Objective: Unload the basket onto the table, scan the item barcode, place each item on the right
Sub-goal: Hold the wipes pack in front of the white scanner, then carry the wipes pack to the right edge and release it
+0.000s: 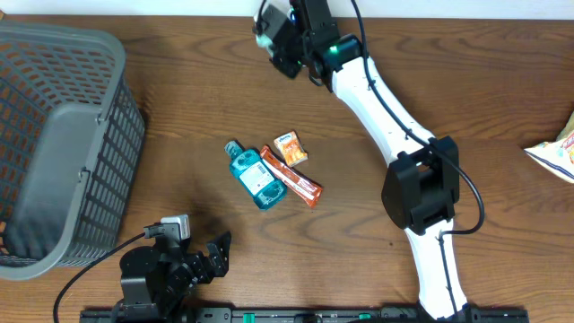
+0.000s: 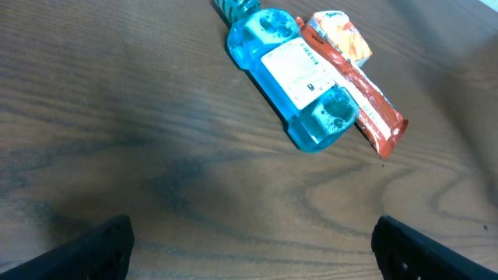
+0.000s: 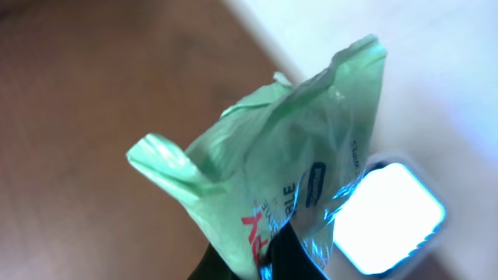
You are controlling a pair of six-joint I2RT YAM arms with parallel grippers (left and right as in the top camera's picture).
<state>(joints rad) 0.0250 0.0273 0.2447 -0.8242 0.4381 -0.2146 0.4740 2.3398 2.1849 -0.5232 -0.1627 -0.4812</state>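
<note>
Overhead: right claw (image 1: 270, 38) pinched tight on pale green packet (image 1: 262, 26) over bench's (image 1: 179, 108) far edge; left claw (image 1: 216, 253) spread wide, empty, near front edge. Left wrist: blue mouthwash bottle (image 2: 292, 74) lying flat, touching orange wrapper (image 2: 375, 110). Right wrist: packet crumpled, gripped from below.

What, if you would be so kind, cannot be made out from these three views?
Right wrist: print on the green packet is blurred, so no barcode is legible; the right gripper covers its lower end.
Right wrist: the bright white patch is overexposed and unidentifiable.
Left wrist: label text on the blue bottle is too small to read.
Overhead: the snack bag is cut off by the right edge.
</note>
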